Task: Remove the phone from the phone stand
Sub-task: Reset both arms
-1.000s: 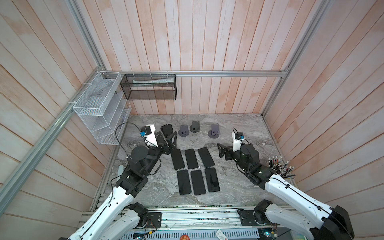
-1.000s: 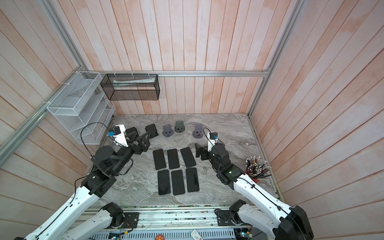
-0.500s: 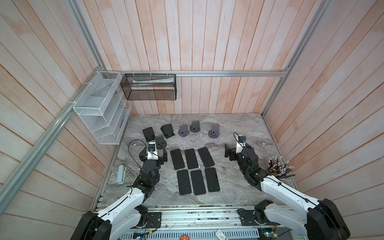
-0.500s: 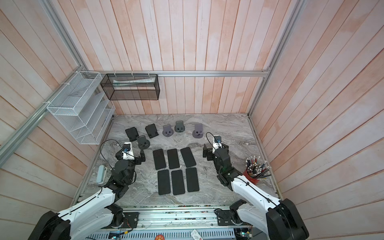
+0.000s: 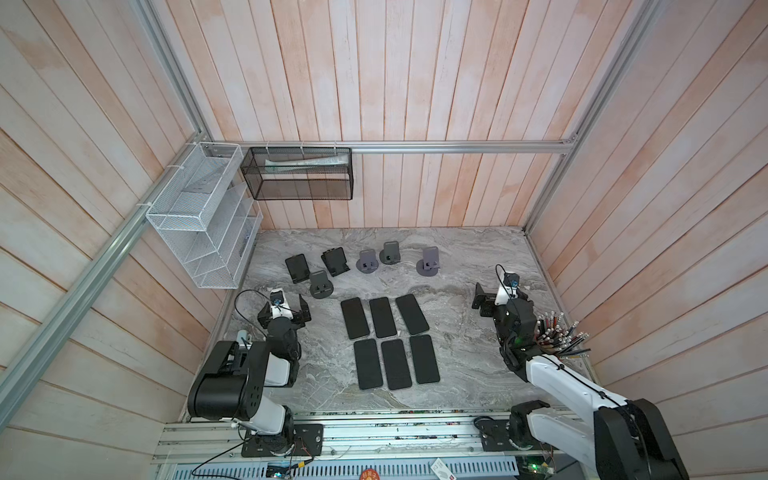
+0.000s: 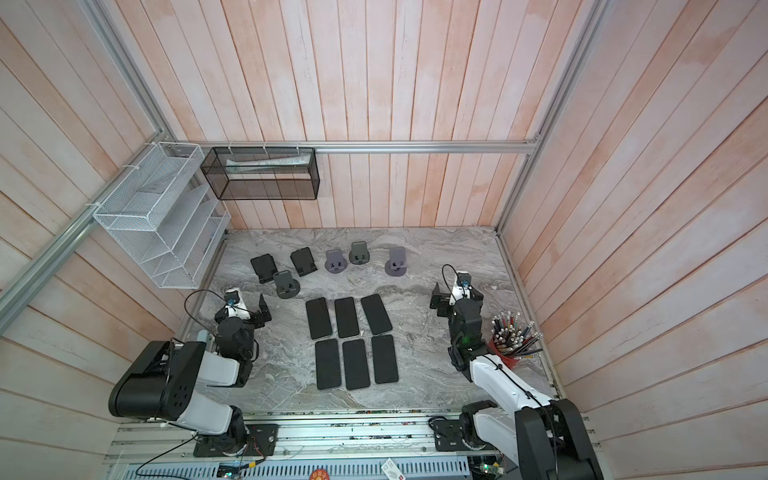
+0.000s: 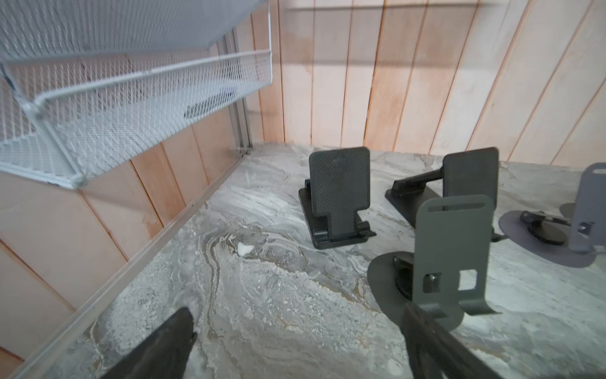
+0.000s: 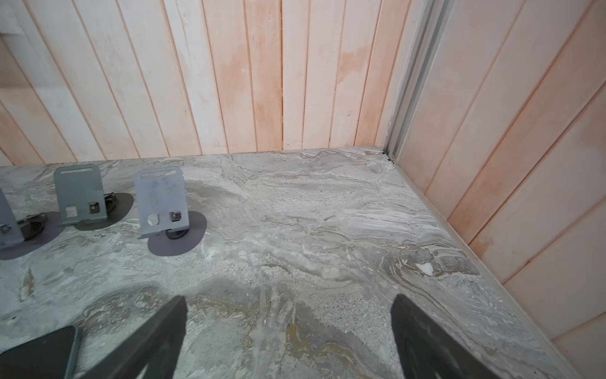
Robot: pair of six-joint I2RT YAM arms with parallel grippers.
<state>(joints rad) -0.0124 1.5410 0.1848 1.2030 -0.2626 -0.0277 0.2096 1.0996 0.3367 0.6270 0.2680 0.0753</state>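
Where pencils [image 5: 559, 334] fill it, red cup [image 6: 505, 357] stands.

Your worktop [image 5: 465, 365] is grey marbled stone. At its centre you have six phones [image 5: 390, 340] lying flat, in two rows of three, close together. Toward twelve o'clock stand six empty stands [image 5: 361, 266] in a loose row: two black folding ones at about eleven, a dark grey one just in front of them, and three grey round-based ones nearer twelve. At four o'clock sits a red pen cup [image 6: 509, 357].
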